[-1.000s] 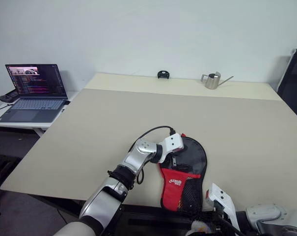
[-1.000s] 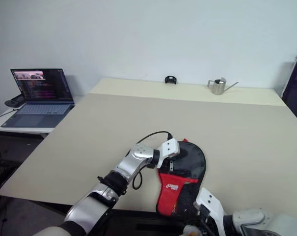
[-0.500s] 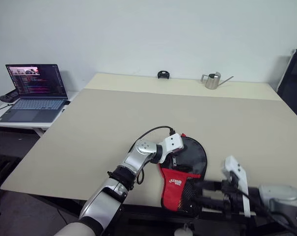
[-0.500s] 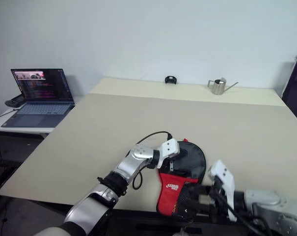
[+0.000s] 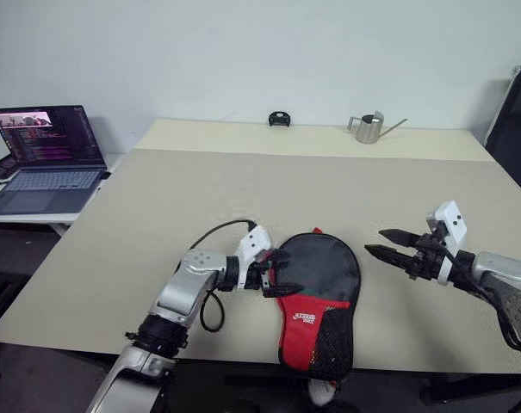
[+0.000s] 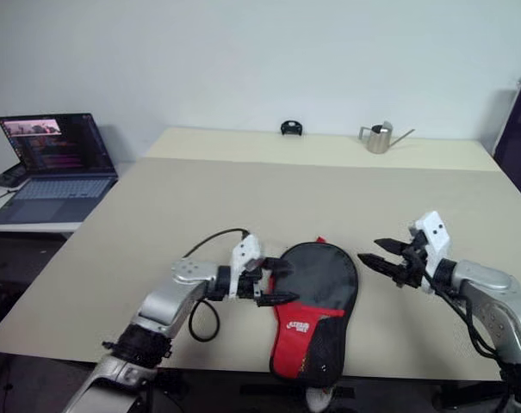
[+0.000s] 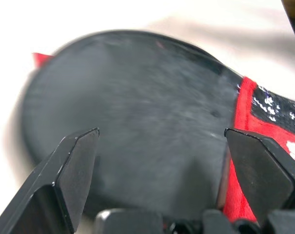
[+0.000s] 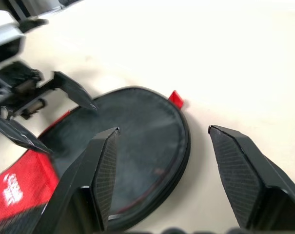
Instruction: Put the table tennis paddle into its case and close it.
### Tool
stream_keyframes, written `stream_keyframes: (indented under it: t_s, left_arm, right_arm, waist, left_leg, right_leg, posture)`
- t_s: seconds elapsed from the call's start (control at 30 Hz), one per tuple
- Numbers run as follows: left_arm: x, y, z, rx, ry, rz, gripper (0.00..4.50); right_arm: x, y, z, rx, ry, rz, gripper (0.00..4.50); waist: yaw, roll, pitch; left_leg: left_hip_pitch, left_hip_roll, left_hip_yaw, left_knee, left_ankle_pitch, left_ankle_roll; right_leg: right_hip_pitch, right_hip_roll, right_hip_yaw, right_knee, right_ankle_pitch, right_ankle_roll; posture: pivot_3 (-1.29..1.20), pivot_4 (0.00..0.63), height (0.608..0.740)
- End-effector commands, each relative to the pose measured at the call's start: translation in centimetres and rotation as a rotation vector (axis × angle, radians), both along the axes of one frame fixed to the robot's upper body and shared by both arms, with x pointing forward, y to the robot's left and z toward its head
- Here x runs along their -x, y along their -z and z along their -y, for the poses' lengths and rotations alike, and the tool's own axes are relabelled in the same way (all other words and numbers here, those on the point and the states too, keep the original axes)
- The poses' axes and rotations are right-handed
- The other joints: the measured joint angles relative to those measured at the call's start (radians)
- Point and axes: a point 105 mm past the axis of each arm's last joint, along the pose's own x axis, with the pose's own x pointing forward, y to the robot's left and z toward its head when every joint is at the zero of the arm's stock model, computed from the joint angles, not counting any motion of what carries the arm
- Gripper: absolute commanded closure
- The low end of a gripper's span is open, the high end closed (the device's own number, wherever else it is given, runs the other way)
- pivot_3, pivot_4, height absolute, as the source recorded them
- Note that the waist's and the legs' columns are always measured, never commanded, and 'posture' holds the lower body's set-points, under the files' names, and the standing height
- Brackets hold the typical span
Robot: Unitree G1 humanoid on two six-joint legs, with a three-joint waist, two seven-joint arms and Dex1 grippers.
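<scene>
The case [image 5: 325, 275] lies flat near the table's front edge, round black part away from me. Its red panel with white logo [image 5: 305, 319] and its mesh end lie mostly on the table, only the bottom tip reaching past the edge. A small red tab [image 8: 175, 99] sticks out at its far rim. The table tennis paddle is hidden. My left gripper [image 5: 288, 277] is open at the case's left rim, fingers spread over the black fabric [image 7: 137, 112]. My right gripper [image 5: 376, 241] is open and empty, hovering above the table just right of the case and pointing at it.
An open laptop [image 5: 45, 159] sits on a side table to the left. At the table's far edge stand a small metal watering can [image 5: 369, 129] and a small black object [image 5: 280, 119]. A dark chair [image 5: 514, 129] is at the right edge.
My right arm has come up from below the table's front edge to hover right of the case. My left gripper has drawn back leftward to the case's rim. The camera has shifted.
</scene>
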Motion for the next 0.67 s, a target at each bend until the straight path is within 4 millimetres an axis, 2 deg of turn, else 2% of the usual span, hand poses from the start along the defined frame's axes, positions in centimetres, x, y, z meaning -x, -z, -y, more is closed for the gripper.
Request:
stream_keyframes:
  t_s: [0.03,0.07,0.13,0.23,0.33,0.47,0.67]
  left_arm:
    - [-0.6,-2.9,-2.4,0.077,-0.145,0.084,0.0]
    - [-0.8,-3.3,-3.7,0.098,-0.228,0.098,0.0]
    - [-0.8,-3.6,-4.8,0.116,-0.321,0.118,0.0]
    - [0.0,-3.8,-4.7,0.113,-0.366,0.144,0.0]
    - [0.0,-3.9,-4.7,0.104,-0.408,0.164,0.0]
    - [-0.5,-3.3,-5.9,0.068,-0.464,0.191,0.0]
    - [-1.0,-2.3,-6.0,0.062,-0.486,0.173,0.0]
  right_arm:
    - [-1.4,-1.1,1.0,0.016,0.01,0.066,1.35]
    - [-2.2,-1.1,1.3,0.005,0.026,0.07,1.35]
    - [-3.3,-0.8,2.1,0.006,0.046,0.068,1.35]
    - [-4.6,-0.3,4.1,0.03,0.09,0.052,1.35]
    - [-5.3,-0.6,6.0,0.052,0.121,0.043,1.35]
    - [-5.4,-0.8,7.2,0.1,0.147,0.022,1.35]
    - [-5.0,-0.6,7.5,0.144,0.137,-0.024,1.35]
  waist:
    - [0.0,0.0,0.0]
    - [0.0,0.0,0.0]
    - [-0.001,0.0,0.001]
    - [0.0,0.001,0.001]
    - [0.006,0.001,0.001]
    - [0.007,0.002,0.002]
    - [0.004,0.002,0.002]
  left_leg:
    - [0.0,0.0,0.0,0.0,0.0,0.0]
    - [0.0,0.0,0.0,0.0,0.0,0.0]
    - [0.0,0.0,0.0,0.0,0.0,0.0]
    - [0.0,0.0,0.001,0.0,0.0,0.0]
    - [-0.001,0.0,0.001,0.0,0.002,-0.004]
    - [-0.001,0.0,0.001,0.0,0.002,-0.004]
    - [-0.001,0.0,0.002,0.0,0.002,-0.005]
  right_leg:
    - [0.0,0.0,0.0,0.0,0.0,0.0]
    - [0.0,0.0,0.0,0.0,0.0,0.0]
    - [0.0,0.0,0.0,0.0,0.0,0.0]
    - [0.0,0.0,0.0,0.0,0.0,0.0]
    - [-0.001,-0.001,0.0,0.0,0.0,0.0]
    - [-0.001,-0.001,0.001,0.0,0.0,-0.001]
    - [-0.001,-0.001,0.001,0.0,0.001,-0.001]
  posture:
    - [0.0,0.15,0.74]
    - [0.0,0.15,0.74]
    - [0.0,0.15,0.74]
    - [0.0,0.15,0.74]
    - [0.0,0.15,0.74]
    - [0.0,0.15,0.74]
    - [0.0,0.15,0.74]
